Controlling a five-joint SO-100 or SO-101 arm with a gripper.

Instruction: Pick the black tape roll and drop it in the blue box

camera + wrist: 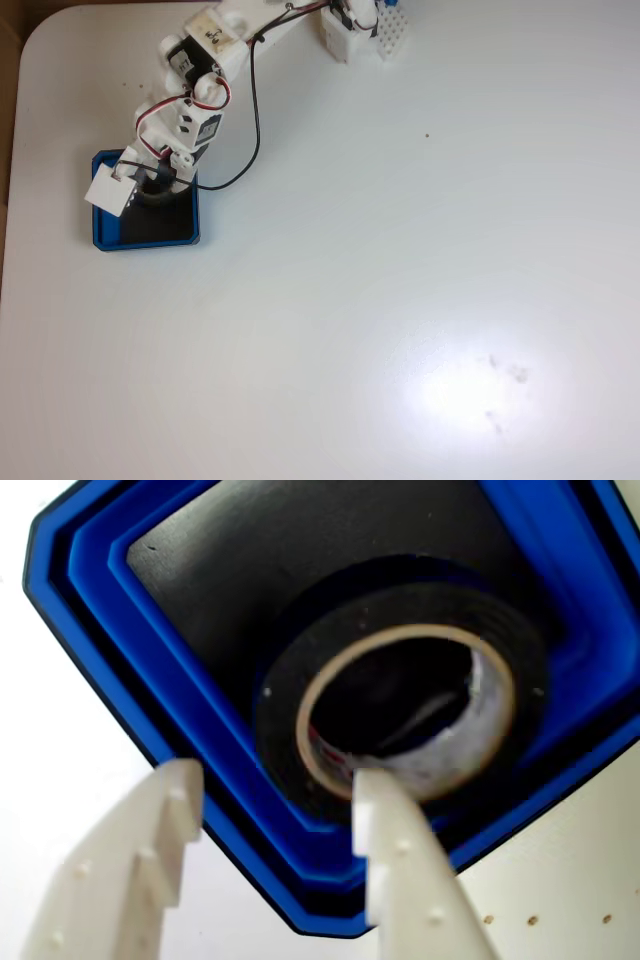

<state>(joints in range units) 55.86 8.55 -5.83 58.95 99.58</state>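
Note:
The black tape roll (400,640) lies tilted inside the blue box (170,695), its pale inner rim facing the wrist camera. My gripper (278,778) is open above the box's near corner. One white finger's tip (375,790) is at the ring's inner rim and the other finger (170,810) is outside, over the blue rim, with a wide gap between them. In the fixed view the gripper (135,190) hangs over the blue box (150,242) at the table's left, and the tape roll (158,195) shows as a dark ring beneath it.
The arm reaches from its white base (350,30) at the table's top edge down to the left. A black cable (255,110) loops beside the arm. The white table (400,280) stretches wide to the right and below the box.

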